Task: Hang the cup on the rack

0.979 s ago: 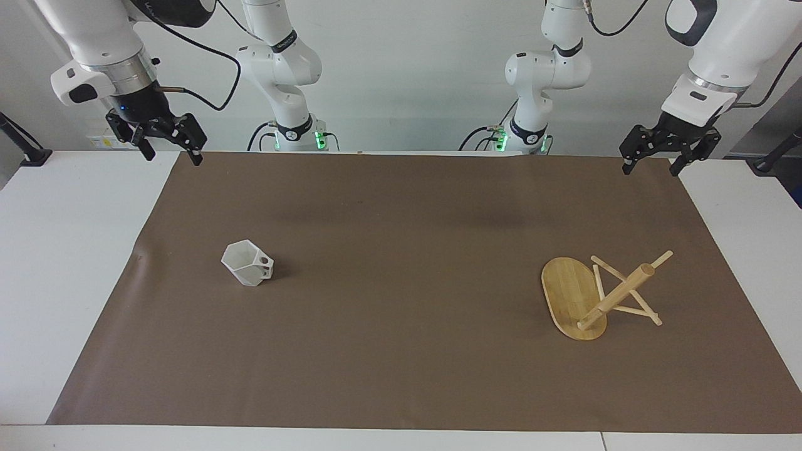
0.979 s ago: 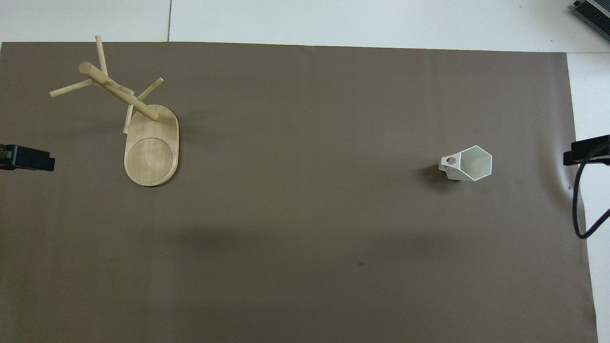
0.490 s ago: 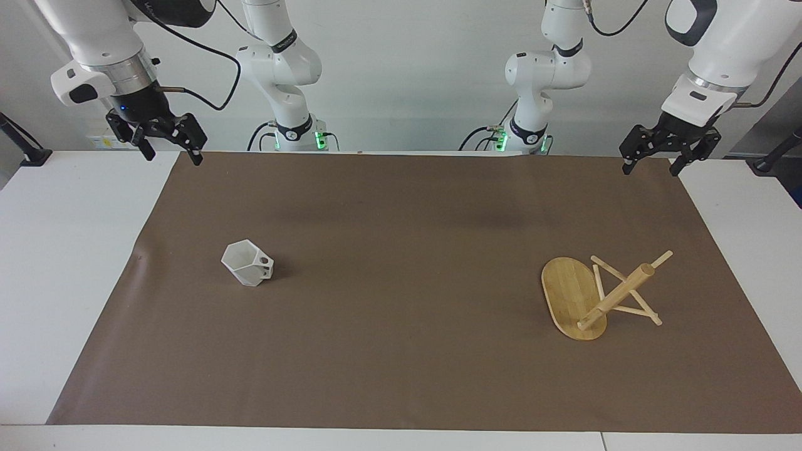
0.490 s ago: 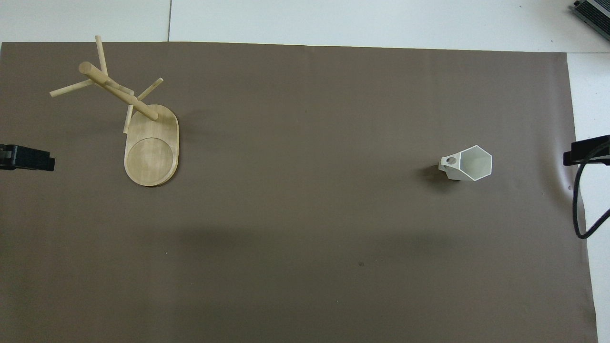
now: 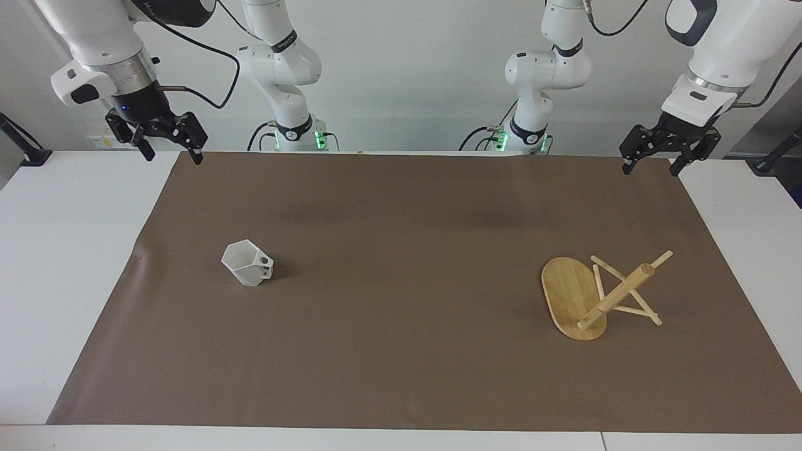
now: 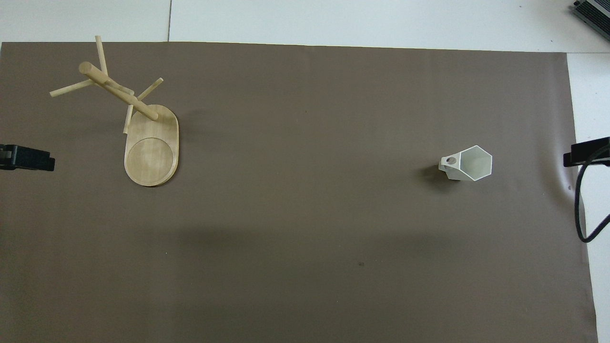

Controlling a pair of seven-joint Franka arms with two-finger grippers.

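Observation:
The cup [image 5: 246, 264] [image 6: 468, 164], a small white faceted mug, stands upright on the brown mat toward the right arm's end, its pierced handle turned toward the middle of the table. The bamboo rack [image 5: 617, 293] [image 6: 151, 155] stands upright toward the left arm's end, with its post at the end of the oval base farther from the robots. My right gripper [image 5: 173, 155] [image 6: 585, 152] hangs open and empty over the mat's edge at its own end. My left gripper [image 5: 651, 169] [image 6: 27, 158] hangs open and empty over the mat's edge near the rack's end. Both are well away from cup and rack.
A brown mat [image 5: 401, 363] covers most of the white table [image 5: 56, 263]. A black cable [image 6: 579, 209] loops down from the right arm at the mat's edge. A dark device corner [image 6: 593, 10] shows at the table's end farthest from the robots.
The right gripper and its cable have shifted very slightly. The cup, the rack and the left arm have not moved.

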